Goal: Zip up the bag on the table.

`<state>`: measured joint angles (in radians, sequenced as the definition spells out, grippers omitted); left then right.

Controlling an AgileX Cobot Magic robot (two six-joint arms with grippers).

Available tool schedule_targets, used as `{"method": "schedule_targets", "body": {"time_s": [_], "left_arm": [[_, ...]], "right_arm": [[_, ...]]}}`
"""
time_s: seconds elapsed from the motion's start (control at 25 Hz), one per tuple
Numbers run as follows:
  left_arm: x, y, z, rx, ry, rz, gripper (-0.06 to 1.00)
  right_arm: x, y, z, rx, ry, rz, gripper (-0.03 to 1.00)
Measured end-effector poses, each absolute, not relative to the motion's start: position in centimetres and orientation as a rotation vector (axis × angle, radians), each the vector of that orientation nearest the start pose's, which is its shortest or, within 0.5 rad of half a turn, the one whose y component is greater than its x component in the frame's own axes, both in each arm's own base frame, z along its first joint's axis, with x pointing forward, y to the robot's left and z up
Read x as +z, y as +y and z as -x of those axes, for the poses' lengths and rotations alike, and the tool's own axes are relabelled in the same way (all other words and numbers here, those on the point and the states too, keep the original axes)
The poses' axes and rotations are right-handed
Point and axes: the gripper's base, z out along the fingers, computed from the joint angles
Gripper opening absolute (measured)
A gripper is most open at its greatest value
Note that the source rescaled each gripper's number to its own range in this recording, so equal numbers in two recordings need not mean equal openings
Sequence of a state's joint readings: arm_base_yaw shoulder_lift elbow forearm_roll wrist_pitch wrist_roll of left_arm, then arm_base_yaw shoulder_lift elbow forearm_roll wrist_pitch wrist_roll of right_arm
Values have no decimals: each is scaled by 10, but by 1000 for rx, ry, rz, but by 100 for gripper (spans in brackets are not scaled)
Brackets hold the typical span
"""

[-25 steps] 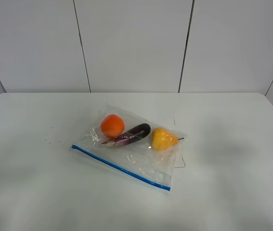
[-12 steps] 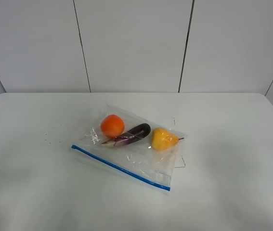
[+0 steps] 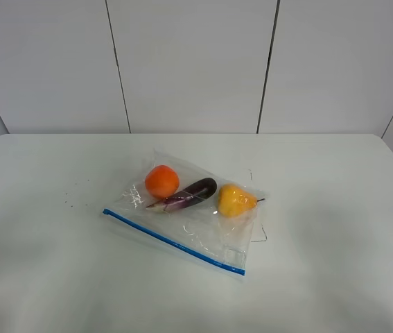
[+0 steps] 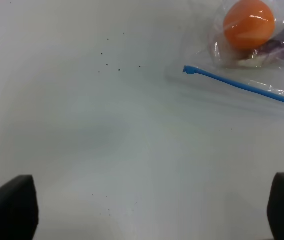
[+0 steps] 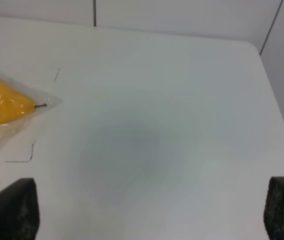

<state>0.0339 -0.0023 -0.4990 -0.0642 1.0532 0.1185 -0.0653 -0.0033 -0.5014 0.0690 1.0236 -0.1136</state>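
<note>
**Bag lying flat, both end effectors clear of it**

The bag is seen flat near the middle of the table, blue zipper strip along its near edge. The left end effector and right end effector are held spread apart above bare table, touching nothing.

Yellow pear inside clear bag at 9 o'clock, lying on white table. Right gripper fingertips spread wide, empty.
</note>
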Motion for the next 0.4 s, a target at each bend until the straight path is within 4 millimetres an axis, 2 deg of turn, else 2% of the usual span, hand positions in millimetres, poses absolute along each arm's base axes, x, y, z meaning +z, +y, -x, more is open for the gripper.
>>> {"method": "schedule_targets", "body": {"time_s": [0.4], "left_arm": [[278,-5,5,19,2032,-89,100]], "right_arm": [[281,6,4,-26,2000,40,100]]}}
